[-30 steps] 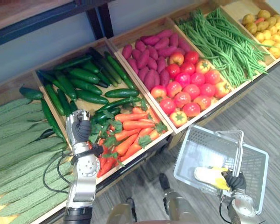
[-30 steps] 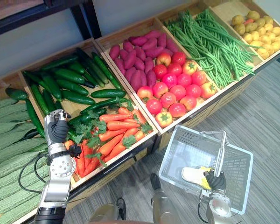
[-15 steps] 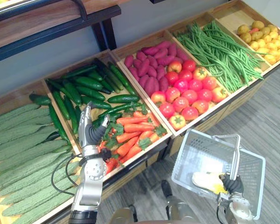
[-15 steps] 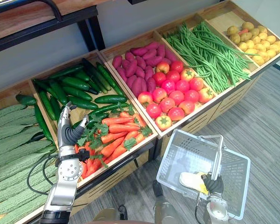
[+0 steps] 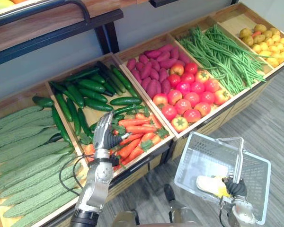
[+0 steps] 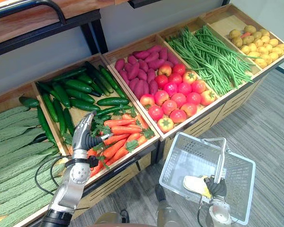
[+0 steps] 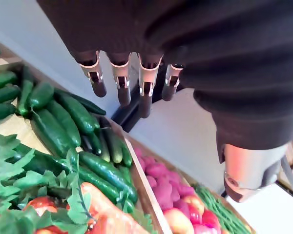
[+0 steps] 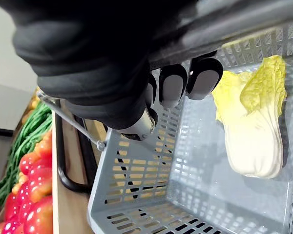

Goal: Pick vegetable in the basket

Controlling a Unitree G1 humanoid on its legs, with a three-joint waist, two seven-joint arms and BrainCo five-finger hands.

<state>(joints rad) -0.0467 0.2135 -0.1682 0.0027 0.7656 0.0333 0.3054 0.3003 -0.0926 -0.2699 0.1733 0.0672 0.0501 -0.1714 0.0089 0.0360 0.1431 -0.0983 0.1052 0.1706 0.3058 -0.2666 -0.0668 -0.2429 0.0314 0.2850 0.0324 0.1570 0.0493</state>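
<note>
My left hand point(image 5: 104, 134) hovers with straight fingers point(image 7: 121, 83) over the crate of carrots point(image 5: 138, 129), beside the cucumbers point(image 5: 92, 90), and holds nothing. In its wrist view, cucumbers point(image 7: 63, 117) and leafy carrots point(image 7: 102, 209) lie below the fingertips. At the lower right, my right hand point(image 5: 237, 187) is curled round the handle point(image 5: 239, 156) of a grey plastic basket point(image 5: 195, 161). A pale yellow-white cabbage point(image 5: 212, 183) lies inside it. The right wrist view shows that hand point(image 8: 112, 87) clenched on the handle, with the cabbage point(image 8: 254, 126) against the mesh wall point(image 8: 136, 180).
Wooden crates slope in a row: bitter gourds point(image 5: 23, 156) at far left, purple sweet potatoes point(image 5: 154, 66), tomatoes point(image 5: 189, 94), green beans point(image 5: 222, 52), yellow potatoes point(image 5: 270, 40) at far right. A dark shelf bar point(image 5: 47, 23) runs above. Grey floor lies under the basket.
The left hand's fingers have straightened from a curl, and it has moved right from the crate divider to over the carrots. The view has shifted. The right hand still holds the basket.
</note>
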